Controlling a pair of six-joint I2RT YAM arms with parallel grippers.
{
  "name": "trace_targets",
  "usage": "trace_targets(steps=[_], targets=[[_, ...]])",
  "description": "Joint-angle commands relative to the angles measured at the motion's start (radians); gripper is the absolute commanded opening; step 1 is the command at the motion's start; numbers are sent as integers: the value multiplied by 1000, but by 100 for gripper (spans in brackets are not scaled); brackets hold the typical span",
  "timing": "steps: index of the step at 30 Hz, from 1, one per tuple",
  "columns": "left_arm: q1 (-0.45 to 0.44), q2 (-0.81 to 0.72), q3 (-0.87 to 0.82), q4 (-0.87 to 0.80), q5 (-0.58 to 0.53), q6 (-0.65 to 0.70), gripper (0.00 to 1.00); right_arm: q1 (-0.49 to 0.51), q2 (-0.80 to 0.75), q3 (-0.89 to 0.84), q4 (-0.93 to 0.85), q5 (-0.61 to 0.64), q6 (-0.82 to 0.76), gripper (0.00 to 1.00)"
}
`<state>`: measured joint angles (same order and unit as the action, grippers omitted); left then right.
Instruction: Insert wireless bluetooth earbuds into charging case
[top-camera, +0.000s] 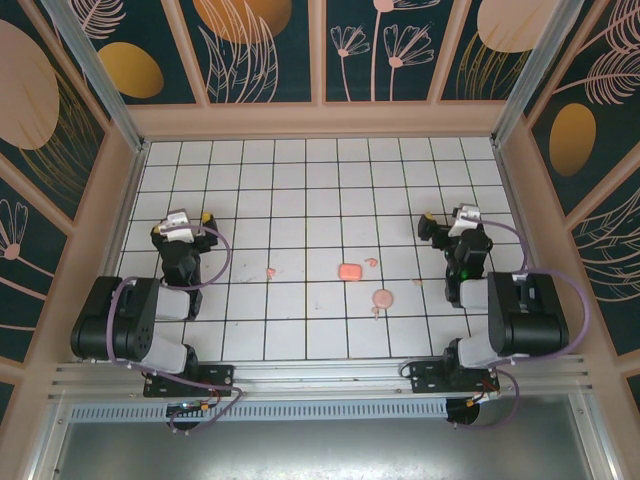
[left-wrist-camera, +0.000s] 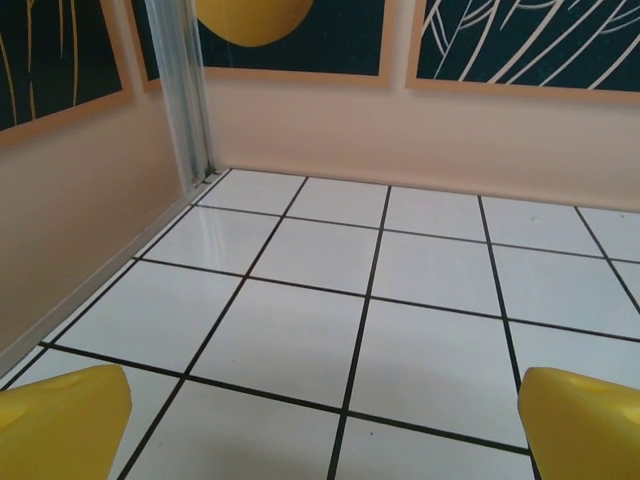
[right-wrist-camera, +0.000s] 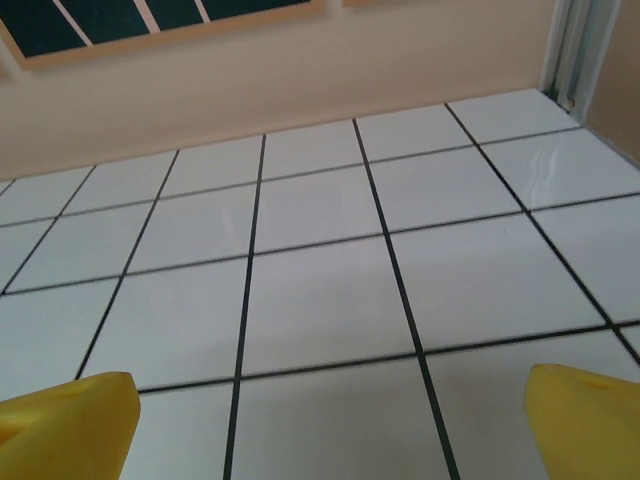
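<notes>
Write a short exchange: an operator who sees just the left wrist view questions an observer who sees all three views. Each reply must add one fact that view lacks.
Operator: I see bare tiles and a corner of the wall. Where is the case?
Observer: The pink case lies mid-table between the two arms, to the right of the left gripper.
Operator: And the earbuds?
Observer: One tiny pink bit lies loose on the tiles, left of the case. Another lies close to its right end. I cannot tell which bits are earbuds.
</notes>
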<state>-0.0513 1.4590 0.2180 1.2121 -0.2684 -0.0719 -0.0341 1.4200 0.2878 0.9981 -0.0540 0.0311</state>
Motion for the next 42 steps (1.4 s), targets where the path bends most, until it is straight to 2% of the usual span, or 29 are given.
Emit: trace_targets(steps=[1, 6, 11, 14, 18, 22, 27, 33, 42], targets=[[7, -98, 91, -222, 12, -18, 97, -8, -113, 107, -283, -5, -5, 99], [7, -181, 229, -567, 90, -89, 87, -4, -222, 269, -704, -98, 41, 99], [-17, -212, 330, -792, 330, -189, 72, 21, -230, 487, -1172, -99, 139, 99], [-93, -240, 358, -871, 329, -232, 71, 69, -229, 569, -1368, -85, 192, 99], [-194, -232, 402, -974, 349, -275, 68, 209, -228, 634, -1551, -39, 255, 99], [-270, -203, 440, -1094, 360, -311, 66, 351, -212, 644, -1650, -22, 340, 99], [-314, -210, 416, -1129, 344, -343, 66, 447, -182, 615, -1733, -19, 433, 99], [-317, -226, 401, -1154, 322, -367, 66, 498, -126, 555, -1779, -111, 440, 82], [-317, -218, 379, -1142, 318, -385, 67, 559, -36, 586, -1842, -94, 492, 76]])
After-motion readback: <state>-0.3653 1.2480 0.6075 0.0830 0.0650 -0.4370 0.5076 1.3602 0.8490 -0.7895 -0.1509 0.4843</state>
